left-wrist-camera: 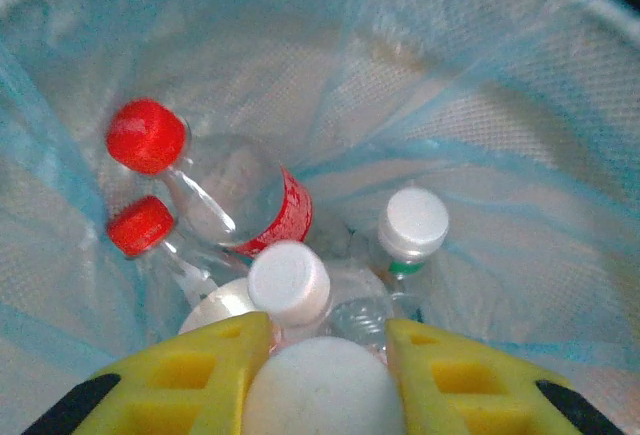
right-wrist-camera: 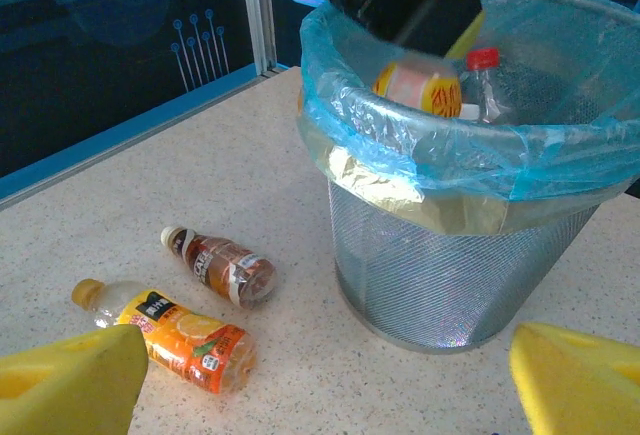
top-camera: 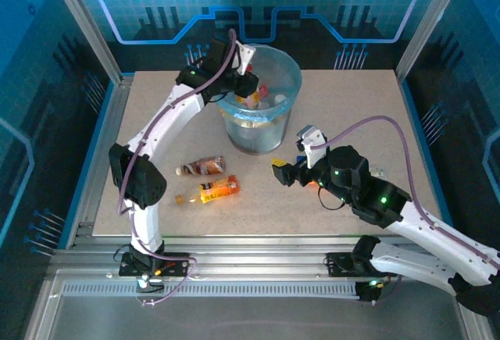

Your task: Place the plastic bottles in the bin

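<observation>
Top view: bin (top-camera: 291, 82) at the rear of the desk (top-camera: 375, 121); brown bottle (top-camera: 201, 166) and orange bottle (top-camera: 212, 191) lie near it, probably light, thin-walled, slick

Left wrist: left fingers (left-wrist-camera: 200, 375) clamp the held bottle (left-wrist-camera: 320, 390) above the binned bottles (left-wrist-camera: 240, 195)

Right wrist: right fingers (right-wrist-camera: 70, 375) wide, empty; best grip is across the orange bottle's labelled middle
</observation>
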